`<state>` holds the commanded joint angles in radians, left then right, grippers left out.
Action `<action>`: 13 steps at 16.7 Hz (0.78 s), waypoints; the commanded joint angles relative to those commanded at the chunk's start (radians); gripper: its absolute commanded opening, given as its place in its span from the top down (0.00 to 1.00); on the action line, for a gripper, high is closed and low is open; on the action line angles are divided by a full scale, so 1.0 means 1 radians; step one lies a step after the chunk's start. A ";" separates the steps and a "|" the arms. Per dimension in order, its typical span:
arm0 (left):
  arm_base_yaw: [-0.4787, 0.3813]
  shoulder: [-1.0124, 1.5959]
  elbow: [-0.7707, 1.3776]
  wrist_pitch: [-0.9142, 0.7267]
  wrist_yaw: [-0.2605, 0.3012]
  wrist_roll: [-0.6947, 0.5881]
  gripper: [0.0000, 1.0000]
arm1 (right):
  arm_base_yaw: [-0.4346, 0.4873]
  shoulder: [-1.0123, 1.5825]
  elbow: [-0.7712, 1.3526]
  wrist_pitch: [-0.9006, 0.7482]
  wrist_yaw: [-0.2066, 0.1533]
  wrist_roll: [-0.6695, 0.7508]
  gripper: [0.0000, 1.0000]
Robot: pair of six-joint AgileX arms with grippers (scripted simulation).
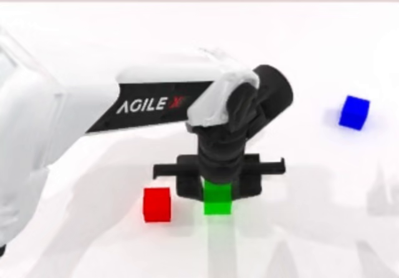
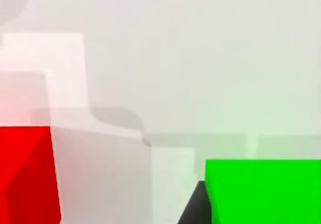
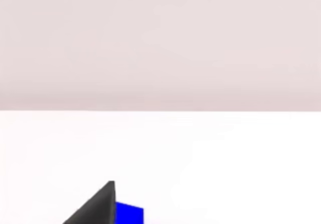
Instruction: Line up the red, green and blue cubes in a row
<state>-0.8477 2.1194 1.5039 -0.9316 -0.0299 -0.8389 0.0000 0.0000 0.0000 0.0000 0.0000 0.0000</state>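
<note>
Holding the green cube [image 1: 217, 198] with my left gripper [image 1: 217, 184].
The red cube [image 1: 156, 204] sits just left of green; the blue cube [image 1: 354, 112] lies well apart, right and farther back.

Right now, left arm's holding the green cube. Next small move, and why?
Probably set the green cube down, let go and lift straight up. The left gripper holds the green cube just above the table beside the red cube, a small gap apart. The blue cube still lies far right, unplaced.
</note>
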 joint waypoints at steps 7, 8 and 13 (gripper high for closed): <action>0.000 0.000 0.000 0.000 0.000 0.000 0.55 | 0.000 0.000 0.000 0.000 0.000 0.000 0.00; 0.000 0.000 0.000 0.000 0.000 0.000 0.47 | 0.000 0.000 0.000 0.000 0.000 0.000 0.00; 0.000 0.000 0.000 0.000 0.000 0.000 0.10 | 0.000 0.000 0.000 0.000 0.000 0.000 0.00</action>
<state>-0.8477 2.1194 1.5039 -0.9316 -0.0299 -0.8389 0.0000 0.0000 0.0000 0.0000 0.0000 0.0000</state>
